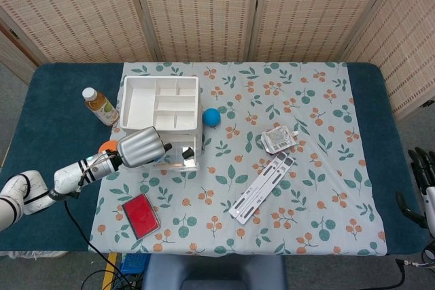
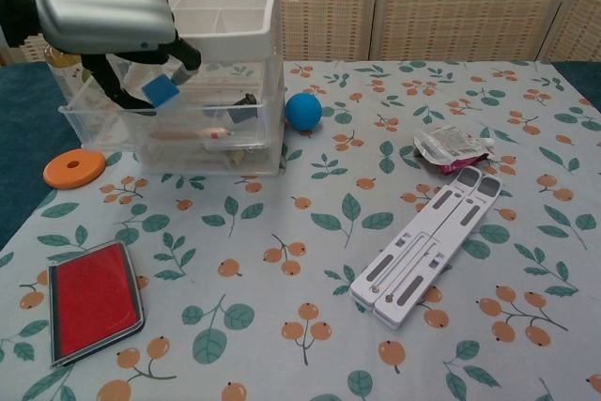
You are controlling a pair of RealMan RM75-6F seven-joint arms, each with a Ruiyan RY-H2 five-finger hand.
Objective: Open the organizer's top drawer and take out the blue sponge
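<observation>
Left hand (image 2: 122,21) pinches blue sponge (image 2: 161,90), upper left of chest frame, just above open top drawer (image 2: 99,110) of organizer (image 2: 235,7). Lift straight up, clear drawer rim, keep pinch firm.

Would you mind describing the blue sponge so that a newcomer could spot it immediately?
Start at the white organizer on the table's left side. Just above its open top drawer, the left hand pinches the blue sponge. It is a small blue cube, unlike the round blue ball resting on the cloth to the organizer's right.
</observation>
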